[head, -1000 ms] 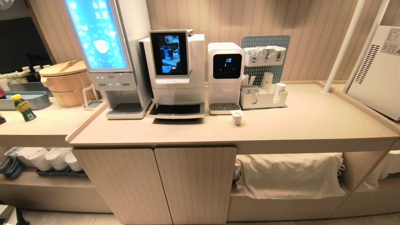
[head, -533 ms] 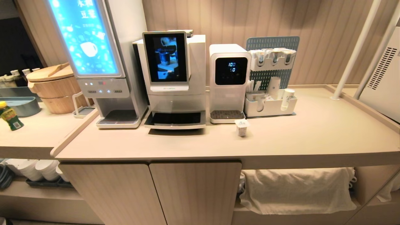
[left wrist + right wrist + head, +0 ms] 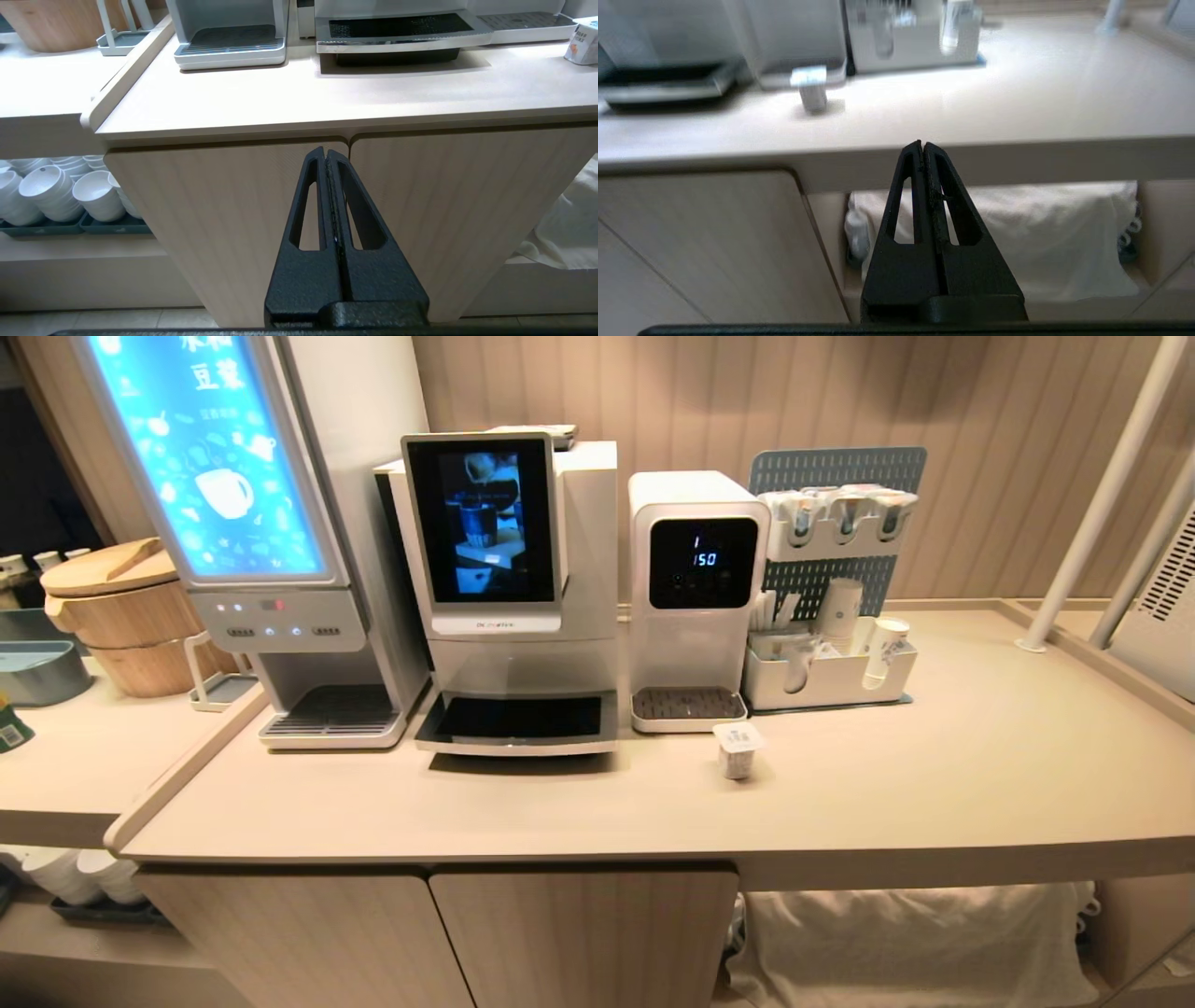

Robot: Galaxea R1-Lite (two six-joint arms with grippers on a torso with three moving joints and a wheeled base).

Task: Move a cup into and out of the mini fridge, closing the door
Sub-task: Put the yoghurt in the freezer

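Observation:
The cup is small and white with blue print. It stands upright on the beige counter, just in front of the small water dispenser. It also shows at the edge of the left wrist view as the cup, and blurred in the right wrist view as the cup. My left gripper is shut and empty, low before the cabinet doors. My right gripper is shut and empty, level with the counter's front edge. Neither arm shows in the head view. The door is out of view.
Two tall drink machines and an organiser tray with a pegboard line the back wall. Two white posts rise at the right. A white casing with vent slots shows at the right edge; I cannot tell whether it is the mini fridge. A cloth hangs under the counter.
The whole head view has shifted: the counter and machines now look nearer and lower in the picture. The cup keeps its place on the counter.

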